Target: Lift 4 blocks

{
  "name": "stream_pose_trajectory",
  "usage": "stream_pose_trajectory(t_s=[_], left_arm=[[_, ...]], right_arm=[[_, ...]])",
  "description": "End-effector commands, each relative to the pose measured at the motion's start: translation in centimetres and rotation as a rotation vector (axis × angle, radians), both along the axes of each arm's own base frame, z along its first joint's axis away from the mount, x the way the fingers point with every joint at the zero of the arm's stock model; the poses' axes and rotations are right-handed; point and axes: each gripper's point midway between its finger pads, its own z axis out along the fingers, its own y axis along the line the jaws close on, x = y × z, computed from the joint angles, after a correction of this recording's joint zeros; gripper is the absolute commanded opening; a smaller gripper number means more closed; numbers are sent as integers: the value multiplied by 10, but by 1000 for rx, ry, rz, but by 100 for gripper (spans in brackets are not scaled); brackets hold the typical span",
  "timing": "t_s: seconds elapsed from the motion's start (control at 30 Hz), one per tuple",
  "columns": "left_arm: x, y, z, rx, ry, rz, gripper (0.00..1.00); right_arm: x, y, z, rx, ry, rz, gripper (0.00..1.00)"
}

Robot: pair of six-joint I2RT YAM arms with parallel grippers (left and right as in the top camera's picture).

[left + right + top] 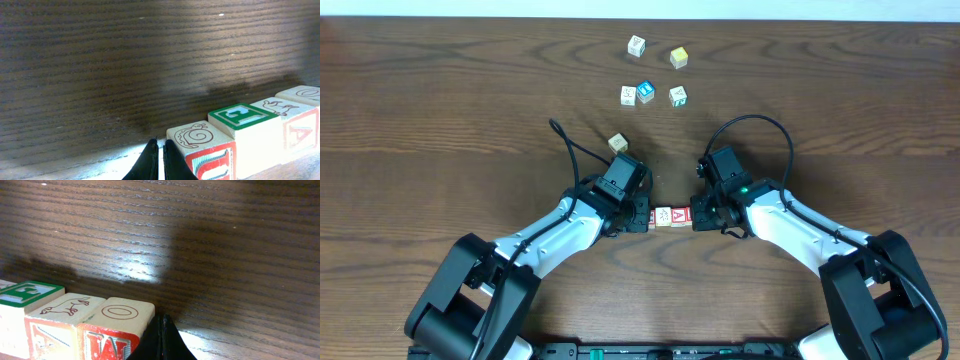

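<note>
Closest to the lens, left claw (159, 147) with fingers pressed together, pinching nothing, tips against the outer face of the snail-topped block (197, 136). Rightward from that claw, four blocks in one straight, touching row: snail-topped with a red U side, green E-topped block (240, 115), bird-topped block (277, 106) with a red A side, O-topped block (306, 93). At the row's far end, right claw (162, 325), also pressed together and empty, tips just beside the O-topped block. Row squeezed between both claws; cannot tell whether clear of the wooden table (440, 120). Beyond the left claw, a cream cube (617, 143); farther off, a blue-faced cube (645, 92) among other loose cubes.
</note>
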Motion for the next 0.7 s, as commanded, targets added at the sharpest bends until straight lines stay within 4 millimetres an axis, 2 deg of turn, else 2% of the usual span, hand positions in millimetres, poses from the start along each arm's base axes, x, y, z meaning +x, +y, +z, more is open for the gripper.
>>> stream_pose_trajectory(t_s=[0.0, 0.67], left_arm=[[-6, -4, -4, -18, 23, -6, 7], [-8, -23, 2, -75, 13, -7, 7]], right_arm=[[-5, 2, -6, -6, 19, 3, 1], [-6, 15, -3, 65, 25, 24, 1]])
